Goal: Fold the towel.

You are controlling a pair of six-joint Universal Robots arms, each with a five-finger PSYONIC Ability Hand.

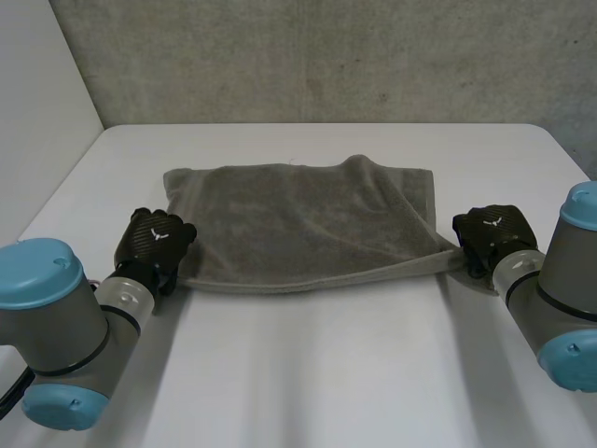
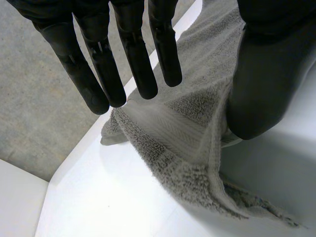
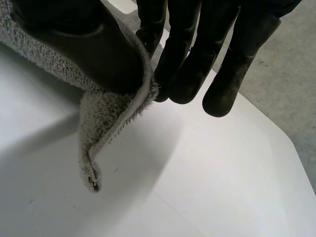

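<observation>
White worktop [image 1: 308, 373], flat, rounded far corners. Grey rectangular terry towel [image 1: 303, 224] lies at its centre, long edges running 9 to 3 o'clock, surface rumpled.

Left arm [image 1: 56, 327], grey with light-blue caps, comes in from 7 o'clock. Right arm [image 1: 569, 289] comes in from 4 o'clock.

Left robot hand [image 1: 157, 238] sits at the towel's 8 o'clock corner. Its fingers [image 2: 133, 54] are straight and held apart from the thumb [image 2: 261, 84]. The corner lies on the worktop between them, not clamped.

Right robot hand [image 1: 492, 233] is at the towel's 4 o'clock corner, thumb [image 3: 94, 44] and fingers [image 3: 187, 59] clamped on the cloth. The corner tip [image 3: 91, 175] hangs free below the pinch.
</observation>
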